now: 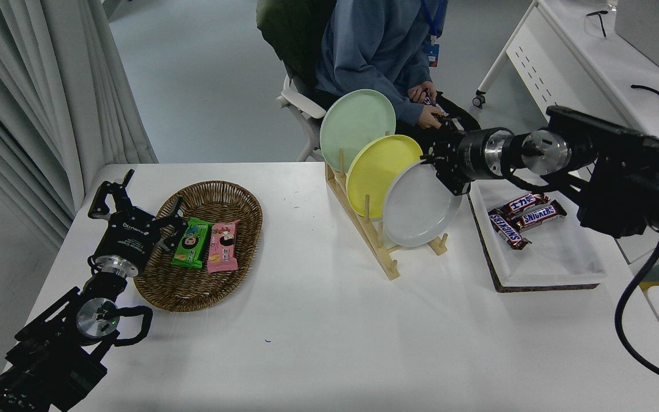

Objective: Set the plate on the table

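The pale grey-white plate (pixel 419 206) is held tilted just above the front slot of the wooden rack (pixel 378 240), clear of its pegs. My right gripper (pixel 443 163) is shut on the plate's upper right rim. The yellow plate (pixel 378 169) and the mint green plate (pixel 355 126) still stand in the rack behind it. The white table (pixel 335 332) spreads out in front of the rack. My left arm is parked at the lower left with its gripper (pixel 135 212) open beside the basket.
A wicker basket (pixel 203 246) with two snack packs lies at the left. A white tray (pixel 541 252) with chocolate bars lies right of the rack. A person sits at the far side, hands close behind my right gripper. A long white desk (pixel 610 74) stands at the right.
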